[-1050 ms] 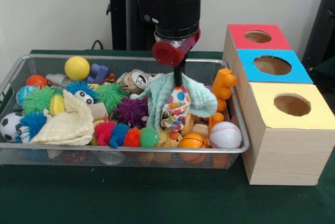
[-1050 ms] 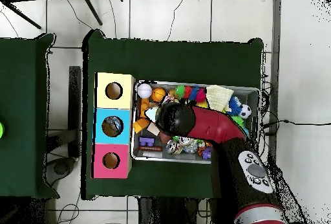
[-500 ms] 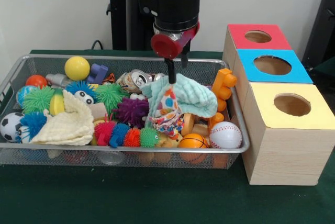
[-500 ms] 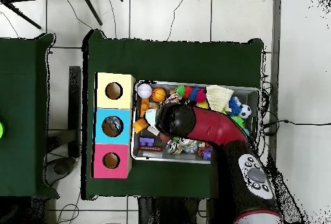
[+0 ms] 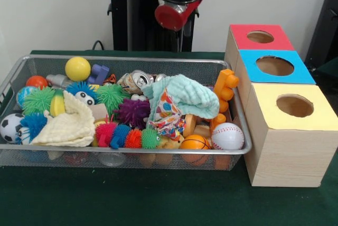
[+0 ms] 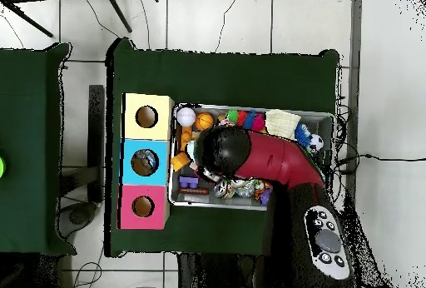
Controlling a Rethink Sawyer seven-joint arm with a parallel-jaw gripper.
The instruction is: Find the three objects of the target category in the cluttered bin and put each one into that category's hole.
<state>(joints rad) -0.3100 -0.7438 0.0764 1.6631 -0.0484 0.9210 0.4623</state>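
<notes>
No readable text, labels, brands or numbers in either view. The can near the bin's far edge shows a printed wrap, but nothing on it can be made out. The patterned cloth mid-bin carries coloured dots and shapes only, no lettering. The three box tops, red, blue and yellow, are plain colour around their holes, unmarked.

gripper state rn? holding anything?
Gripper: raised above the bin, holding nothing; open. Mint cloth lies in the bin.
</notes>
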